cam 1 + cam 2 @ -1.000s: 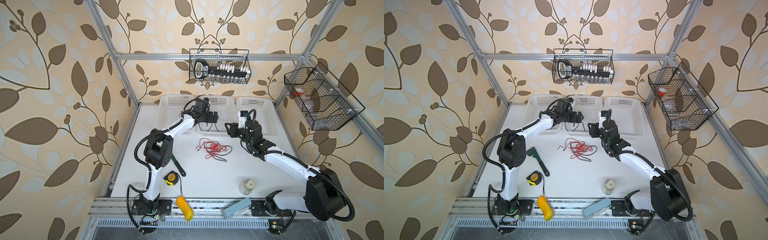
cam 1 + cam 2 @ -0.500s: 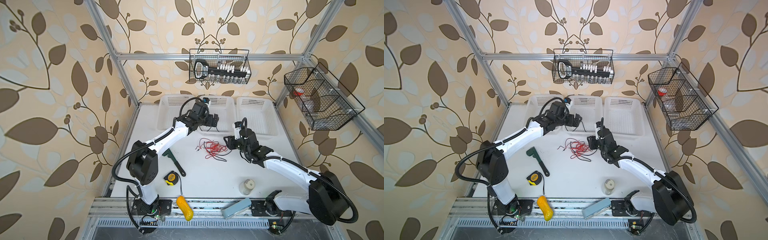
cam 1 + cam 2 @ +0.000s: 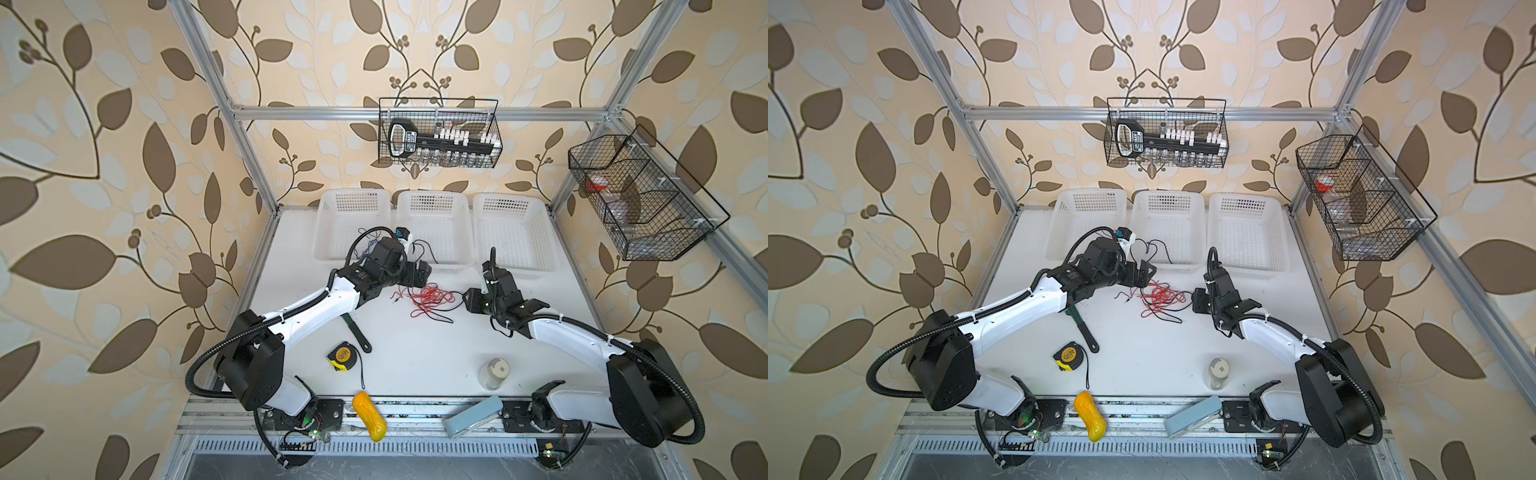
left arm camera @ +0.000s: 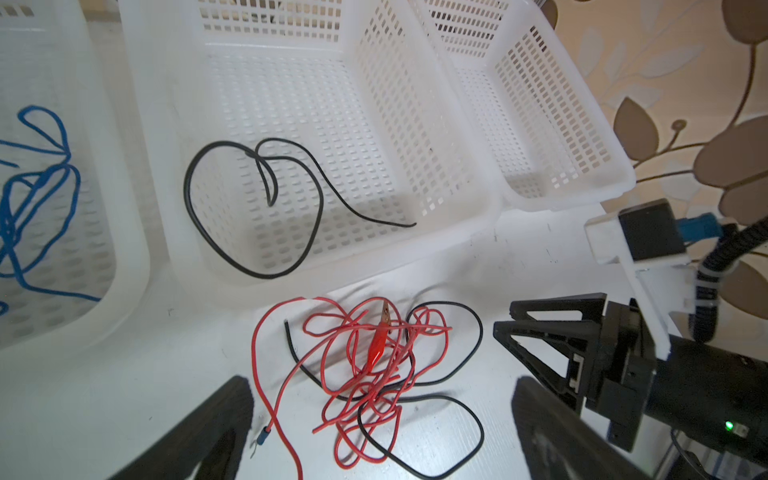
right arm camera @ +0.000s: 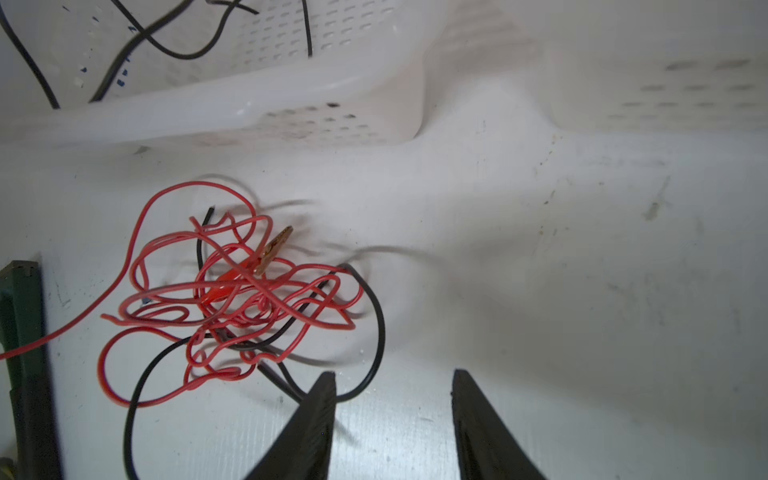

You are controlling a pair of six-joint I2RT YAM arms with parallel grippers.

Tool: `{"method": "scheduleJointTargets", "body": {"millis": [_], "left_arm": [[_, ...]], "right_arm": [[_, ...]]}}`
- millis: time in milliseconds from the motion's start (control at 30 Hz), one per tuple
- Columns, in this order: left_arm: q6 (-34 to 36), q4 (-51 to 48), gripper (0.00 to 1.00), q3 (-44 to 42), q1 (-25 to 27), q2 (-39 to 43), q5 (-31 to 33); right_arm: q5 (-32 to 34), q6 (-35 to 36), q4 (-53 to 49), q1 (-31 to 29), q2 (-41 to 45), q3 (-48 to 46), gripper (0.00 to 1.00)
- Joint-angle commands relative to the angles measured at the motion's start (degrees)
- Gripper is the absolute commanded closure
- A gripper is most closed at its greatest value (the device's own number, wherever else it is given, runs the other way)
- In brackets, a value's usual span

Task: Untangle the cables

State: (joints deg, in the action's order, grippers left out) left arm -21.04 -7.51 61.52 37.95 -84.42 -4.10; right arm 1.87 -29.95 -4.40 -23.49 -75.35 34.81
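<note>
A tangle of thin red and black cables point(image 3: 430, 300) is seen on the white table point(image 3: 419, 365), a little toward 12 o'clock from its centre, in both top views. A red-sleeved crocodile clip point(image 4: 376, 348) is buried in the middle of the heap. One red strand is trailed out toward 9 o'clock.

A row of white perforated plastic baskets point(image 3: 434, 203) is lined along the 12 o'clock edge. A single black cable point(image 4: 253, 208) is coiled loosely in the middle basket point(image 4: 415, 124). A blue cable point(image 4: 37, 199) is bunched in the left basket point(image 4: 133, 249). Both are apart from the heap.

The left gripper point(image 4: 382, 386) is poised at 11 o'clock of the tangle, jaws spread wide, nothing between them. The right gripper point(image 5: 392, 374) is set low at 3 o'clock of the tangle, jaws parted and empty. A black loop is passed right by one of its fingers point(image 5: 320, 407). Contact cannot be judged there, the strand being hidden behind the tip.

A dark green and black hand tool point(image 3: 357, 334) and a yellow tape measure point(image 3: 344, 356) are noted at 7 o'clock of the heap, well apart from it.
</note>
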Motion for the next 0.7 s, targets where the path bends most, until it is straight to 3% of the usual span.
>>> {"method": "scheduleJointTargets", "body": {"millis": [0, 200, 433, 667], "left_arm": [[-2.3, 4.1, 0.01, -0.9, 0.9, 3.3, -1.3], [-2.7, 4.6, 0.01, -2.0, 1.6, 3.6, -1.1], [-2.5, 4.7, 0.01, -2.9, 1.6, 4.0, -0.9], [-2.4, 4.8, 0.01, -3.8, 1.6, 4.5, -1.1]], "right_arm": [[-2.9, -1.9, 3.2, 0.0, -2.3, -1.3, 0.57], [-4.9, -3.3, 7.3, -0.1, -6.6, -1.5, 0.68], [-4.2, -2.8, 8.3, -0.9, -6.8, -0.9, 0.99], [5.5, 3.9, 1.7, -7.4, 1.1, 2.3, 1.0]]}}
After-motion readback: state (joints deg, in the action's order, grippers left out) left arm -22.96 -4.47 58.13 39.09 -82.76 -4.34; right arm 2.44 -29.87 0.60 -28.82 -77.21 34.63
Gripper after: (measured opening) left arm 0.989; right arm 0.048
